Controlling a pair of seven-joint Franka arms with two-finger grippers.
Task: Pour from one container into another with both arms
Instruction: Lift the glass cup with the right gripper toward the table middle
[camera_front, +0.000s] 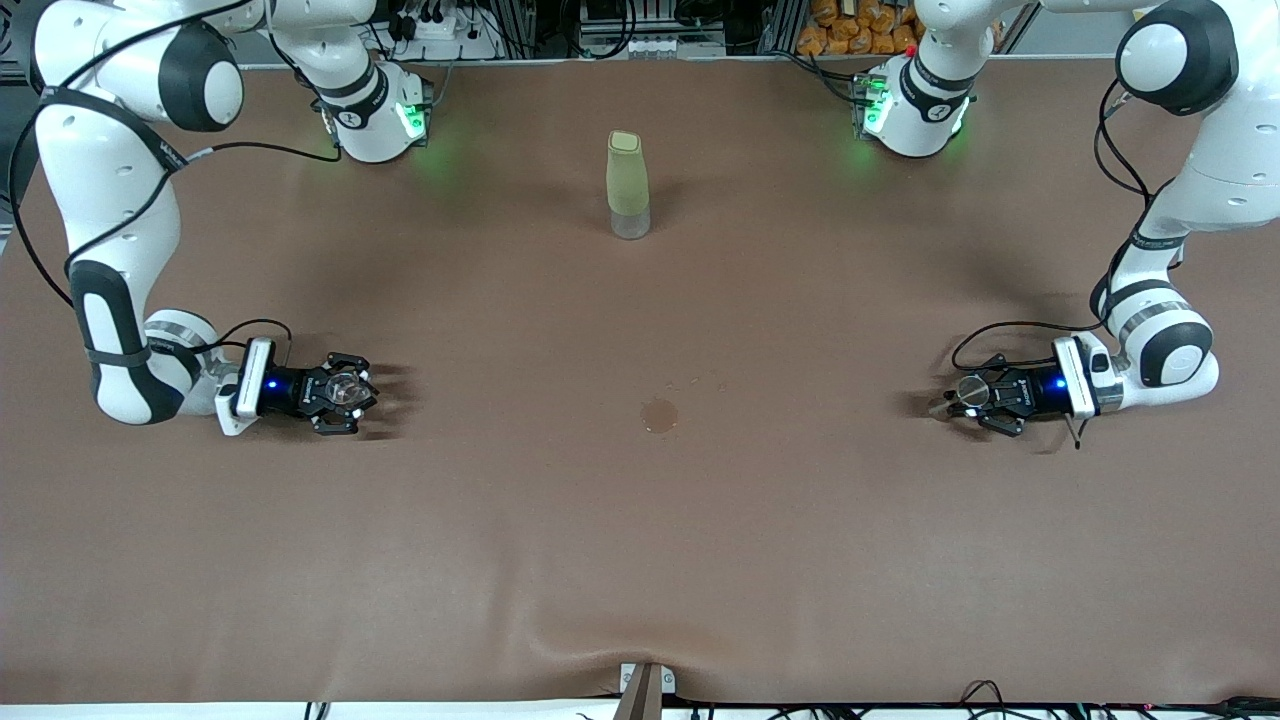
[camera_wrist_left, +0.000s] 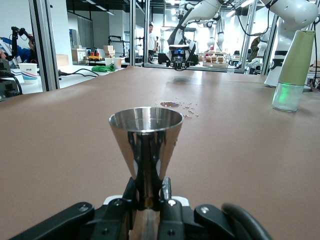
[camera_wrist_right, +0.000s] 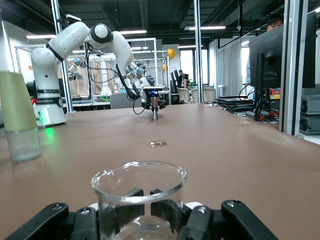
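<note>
I have the right gripper (camera_front: 345, 392) clamped on the small clear glass cup (camera_wrist_right: 138, 200) low at the right arm's end of the table, and the left gripper (camera_front: 968, 396) pinched on the narrow waist of the metal jigger (camera_wrist_left: 146, 150) low at the left arm's end, the two well apart. I judge the glass rigid, slick and breakable, best gripped around its wall; the jigger light, stiff, polished, apt to pivot at its waist. Between them lie only a small puddle (camera_front: 659, 415) with droplets, and, farther from the front camera, the pale-green bottle (camera_front: 627, 184); neither obstructs a meeting above the brown table cover (camera_front: 640, 560).
</note>
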